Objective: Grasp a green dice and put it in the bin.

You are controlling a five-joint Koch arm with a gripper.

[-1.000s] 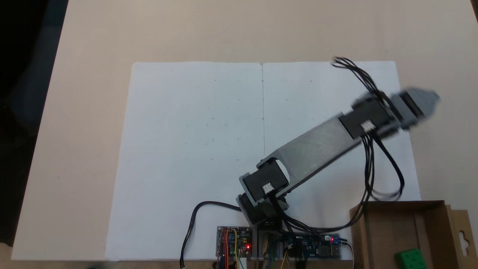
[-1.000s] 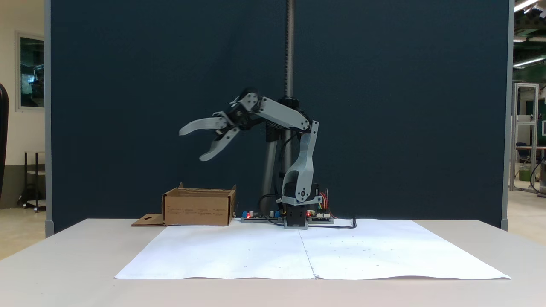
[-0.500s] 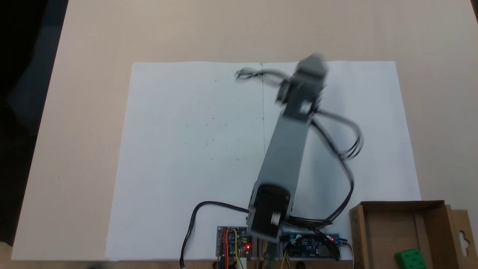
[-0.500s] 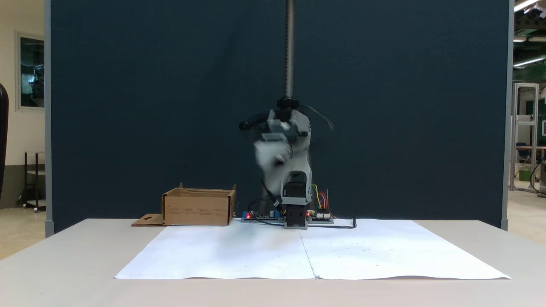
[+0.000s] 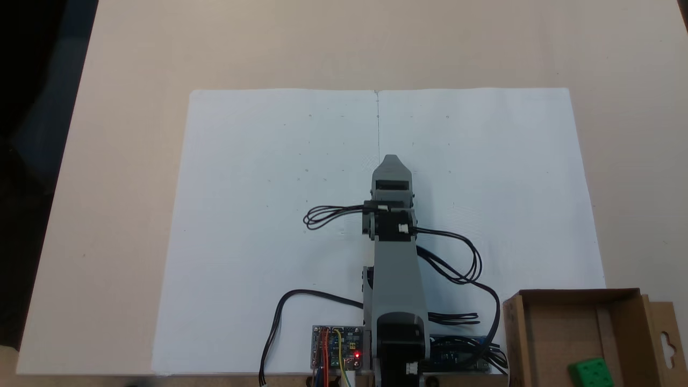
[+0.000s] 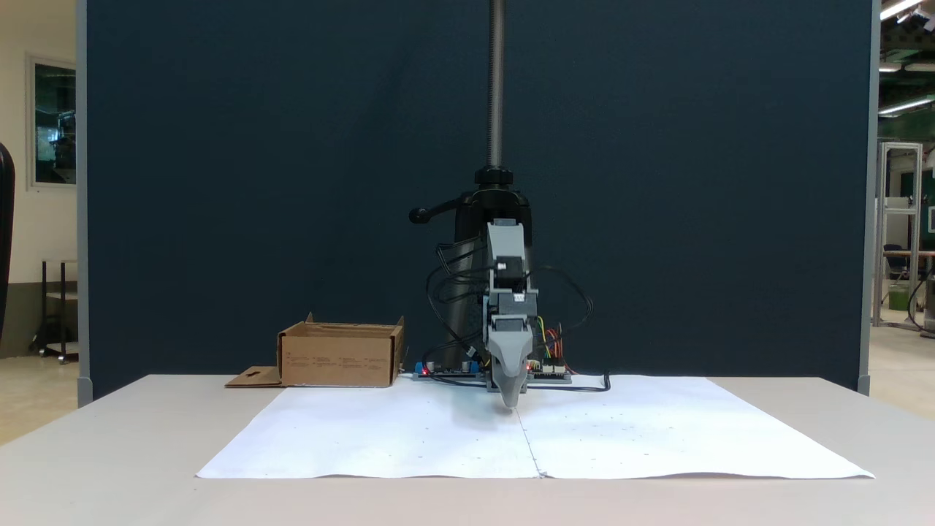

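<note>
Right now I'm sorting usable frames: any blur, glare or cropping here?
In a fixed view the arm is sharp, and the frame edge crops the green dice in the bin. In a fixed view the claw is sharp, with ceiling lights glaring top right.

Green dice [image 5: 590,372]: glossy-looking bright plastic, smooth faces.
Bin [image 5: 559,322]: matt brown cardboard, plain inside, raw cut edges.
Arm [image 5: 396,274]: matt grey plastic links, black motor blocks with a slight sheen.
Cables [image 5: 457,269]: smooth black sheathing.
Paper sheets [image 5: 269,215]: matt white, faintly wavy along the near edge.
Table [image 5: 134,54]: smooth matt beige top.
Backdrop [image 6: 256,183]: matt dark blue panel.
Pole [image 6: 497,80]: threaded grey metal.
</note>
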